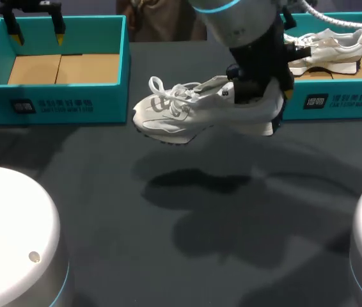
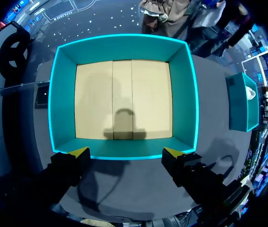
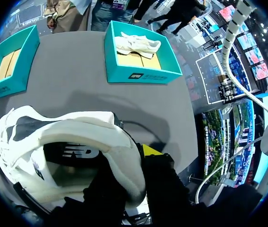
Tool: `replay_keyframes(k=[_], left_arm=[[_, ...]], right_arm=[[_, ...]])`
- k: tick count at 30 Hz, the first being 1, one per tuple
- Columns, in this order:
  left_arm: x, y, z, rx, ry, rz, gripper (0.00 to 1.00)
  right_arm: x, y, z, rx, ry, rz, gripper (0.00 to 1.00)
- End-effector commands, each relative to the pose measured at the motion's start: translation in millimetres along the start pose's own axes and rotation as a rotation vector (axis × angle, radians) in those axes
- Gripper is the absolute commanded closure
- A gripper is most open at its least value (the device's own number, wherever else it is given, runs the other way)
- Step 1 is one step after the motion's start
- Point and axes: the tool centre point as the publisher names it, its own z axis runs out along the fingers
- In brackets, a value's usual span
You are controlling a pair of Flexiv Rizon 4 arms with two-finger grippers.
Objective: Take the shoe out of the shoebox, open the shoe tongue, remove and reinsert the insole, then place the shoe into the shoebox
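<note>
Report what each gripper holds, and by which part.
Right gripper: the white shoe, gripped at its heel collar. Left gripper: nothing, open.

The white shoe (image 1: 187,112) seems matt cloth and suede; the teal shoebox (image 1: 110,102) is smooth card, the table (image 1: 104,192) matt.

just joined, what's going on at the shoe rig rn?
The right gripper is shut on the heel end of a white sneaker and holds it in the air above the table, between two teal shoeboxes. The left gripper hovers open over the left shoebox, which has nothing in it. The right shoebox holds a second white sneaker. Nothing is touching that one.
</note>
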Motion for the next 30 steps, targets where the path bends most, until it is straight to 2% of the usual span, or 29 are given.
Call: replay_keyframes(k=[1, 8, 12, 30], left_arm=[[0.0, -0.2, -0.1, -0.001, -0.001, 0.000, 0.00], [0.0, -0.2, -0.1, -0.001, -0.001, 0.000, 0.00], [0.0, -0.2, -0.1, -0.001, -0.001, 0.000, 0.00], [0.0, -0.2, -0.1, -0.001, -0.001, 0.000, 0.00]], right_arm=[[9.8, -10.2, 7.1, -0.003, -0.001, 0.003, 1.00], [16.8, -26.3, 22.7, 0.001, 0.014, -0.006, 1.00], [22.0, -35.3, 36.9, 0.042, 0.040, 0.002, 1.00], [22.0, -35.3, 36.9, 0.042, 0.040, 0.002, 1.00]])
